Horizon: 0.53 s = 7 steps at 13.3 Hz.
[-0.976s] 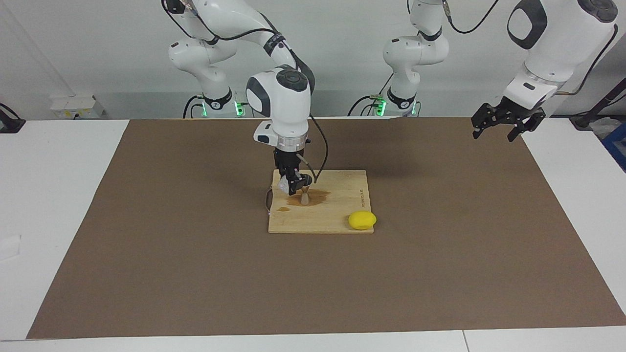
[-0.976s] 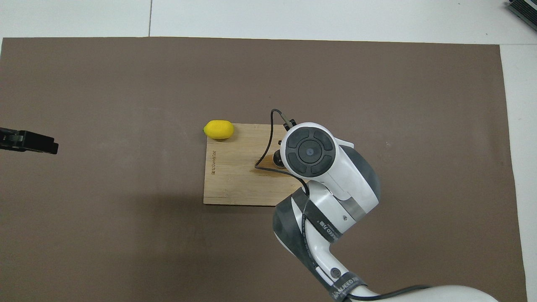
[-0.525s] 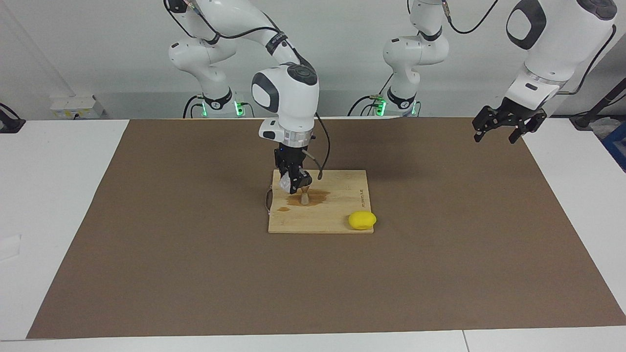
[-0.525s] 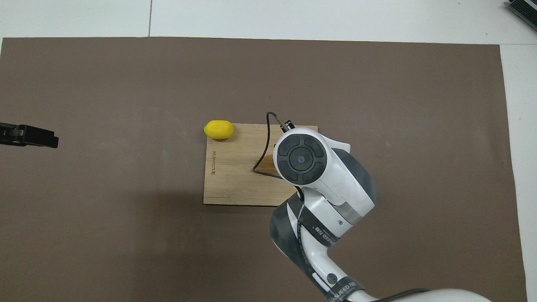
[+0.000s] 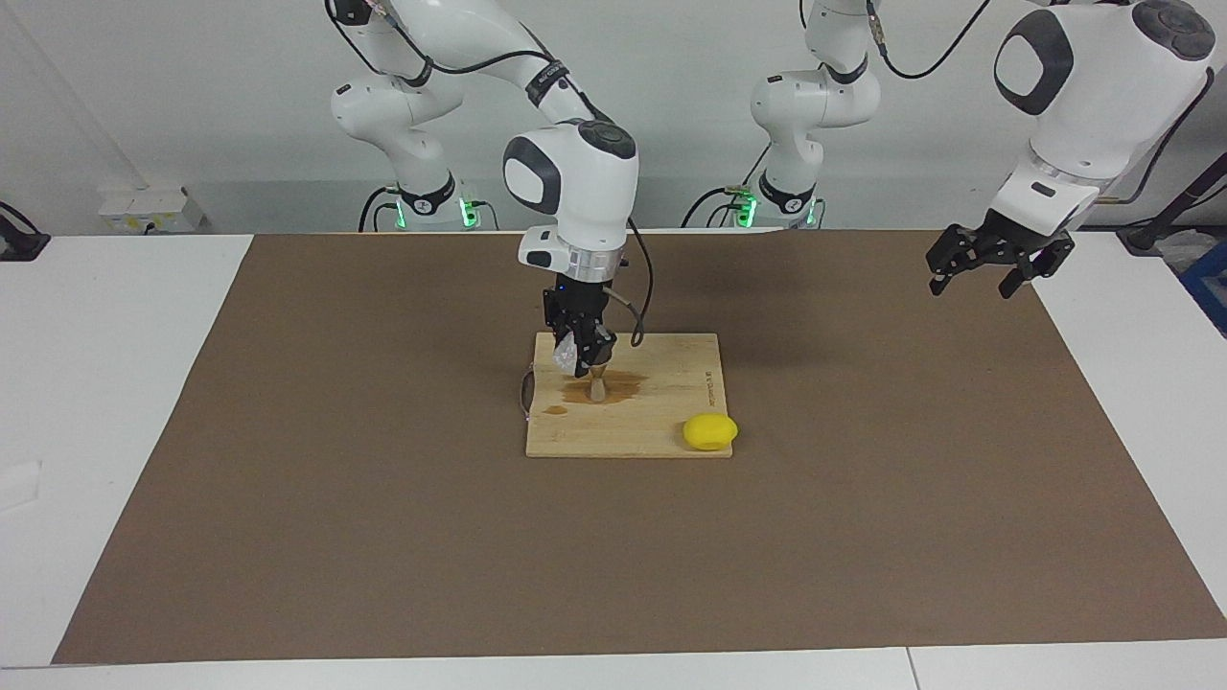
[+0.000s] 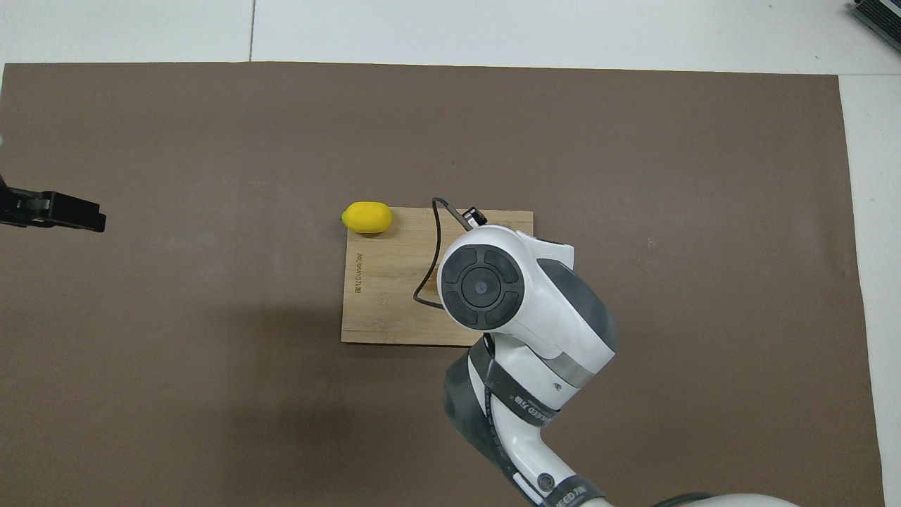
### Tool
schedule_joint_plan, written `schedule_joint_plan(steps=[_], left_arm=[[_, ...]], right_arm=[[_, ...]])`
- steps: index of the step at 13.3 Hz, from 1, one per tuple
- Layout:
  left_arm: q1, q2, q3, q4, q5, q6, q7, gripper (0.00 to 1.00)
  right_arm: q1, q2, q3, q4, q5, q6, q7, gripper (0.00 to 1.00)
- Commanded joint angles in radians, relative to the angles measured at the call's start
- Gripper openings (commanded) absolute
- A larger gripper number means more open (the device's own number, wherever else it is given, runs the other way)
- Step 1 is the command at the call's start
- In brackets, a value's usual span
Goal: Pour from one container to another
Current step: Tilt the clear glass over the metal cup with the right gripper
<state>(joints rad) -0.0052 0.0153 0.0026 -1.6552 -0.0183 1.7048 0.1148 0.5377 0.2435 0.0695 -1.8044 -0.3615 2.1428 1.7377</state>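
Your right claw (image 5: 582, 356), clamped on the clear cup (image 5: 566, 356), hangs just above the metal jigger (image 5: 597, 387) on the bamboo cutting board (image 5: 671, 383) at frame centre. Liquid already stains the board, so tip slowly, lip over the jigger's mouth. Left claw (image 5: 987, 261) waits spread wide, upper right.

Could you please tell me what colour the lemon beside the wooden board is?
The lemon is bright yellow, clearest in the overhead view.

The right gripper (image 5: 582, 356), clamped on the clear cup (image 5: 566, 355), rises slightly above the jigger (image 5: 597, 386)
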Motion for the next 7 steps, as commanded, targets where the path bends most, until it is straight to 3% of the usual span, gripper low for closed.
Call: schedule_joint_plan(steps=[1, 4, 7], left_arm=[[-0.021, 0.008, 0.008, 0.02, 0.012, -0.008, -0.043, 1.0], [-0.021, 0.006, 0.01, 0.02, 0.014, -0.008, -0.044, 1.0], [-0.013, 0.002, 0.008, 0.015, 0.014, -0.017, -0.04, 1.0]], right_arm=[[-0.004, -0.01, 0.003, 0.007, -0.022, -0.02, 0.02, 0.06], [-0.015, -0.003, 0.003, 0.031, -0.001, -0.034, 0.02, 0.06], [-0.022, 0.005, 0.001, 0.049, 0.108, -0.037, 0.019, 0.06]])
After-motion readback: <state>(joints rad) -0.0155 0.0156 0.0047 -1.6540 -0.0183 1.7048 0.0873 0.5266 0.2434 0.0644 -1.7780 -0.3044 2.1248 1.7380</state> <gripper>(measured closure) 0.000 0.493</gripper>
